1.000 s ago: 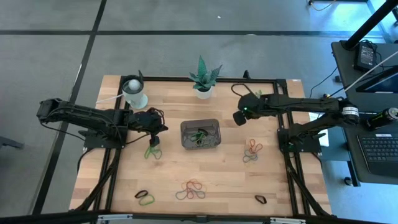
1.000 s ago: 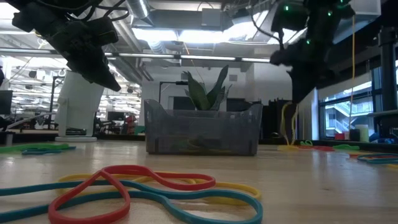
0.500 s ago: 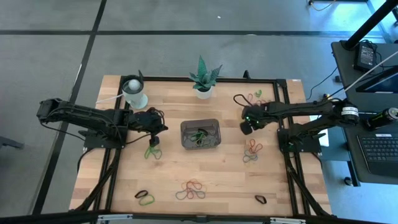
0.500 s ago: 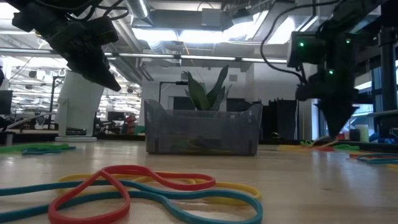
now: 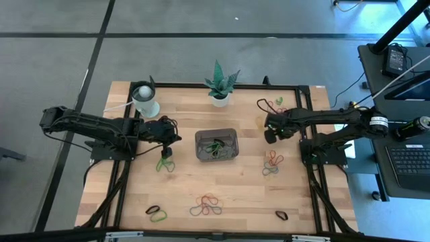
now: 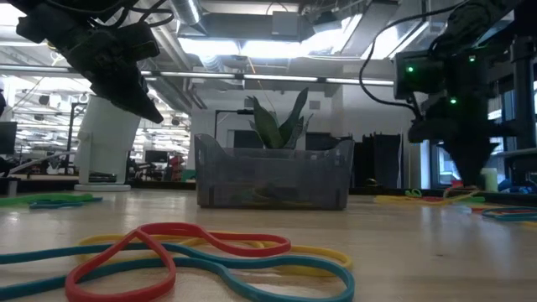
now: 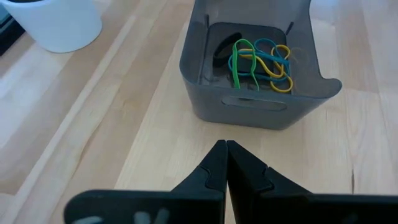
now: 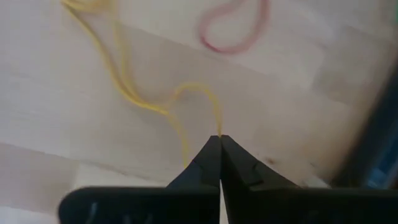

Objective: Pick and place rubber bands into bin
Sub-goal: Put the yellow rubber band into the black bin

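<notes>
Right gripper point(image 5: 270, 136) shifted rightward, fingers pinching blurred yellow band point(image 8: 140, 93)

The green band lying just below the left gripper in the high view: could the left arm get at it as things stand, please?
Probably yes. The left gripper hangs right beside the green band, nothing lies between them, and its jaws are shut and empty, so it would only need to move over the band, open and drop.
</notes>
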`<control>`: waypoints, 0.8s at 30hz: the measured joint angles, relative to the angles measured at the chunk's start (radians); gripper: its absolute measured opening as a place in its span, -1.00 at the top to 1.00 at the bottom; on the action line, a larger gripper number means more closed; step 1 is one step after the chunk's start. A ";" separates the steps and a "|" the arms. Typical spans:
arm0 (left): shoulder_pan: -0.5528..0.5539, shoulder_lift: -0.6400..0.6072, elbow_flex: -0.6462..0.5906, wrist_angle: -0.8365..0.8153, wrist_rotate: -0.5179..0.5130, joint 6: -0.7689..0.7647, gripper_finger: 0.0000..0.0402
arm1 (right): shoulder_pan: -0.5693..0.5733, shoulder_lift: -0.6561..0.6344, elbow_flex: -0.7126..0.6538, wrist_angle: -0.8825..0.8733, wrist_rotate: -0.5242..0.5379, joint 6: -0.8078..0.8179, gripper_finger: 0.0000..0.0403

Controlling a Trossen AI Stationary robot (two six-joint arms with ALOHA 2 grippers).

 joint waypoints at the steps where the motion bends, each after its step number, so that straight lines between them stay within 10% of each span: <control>1: 0.000 0.000 0.000 0.000 -0.001 0.000 0.99 | 0.000 0.000 0.000 0.029 0.000 -0.010 0.95; 24: 0.000 0.000 0.000 0.000 -0.002 -0.002 0.99 | -0.106 0.008 0.074 0.409 0.019 -0.343 0.26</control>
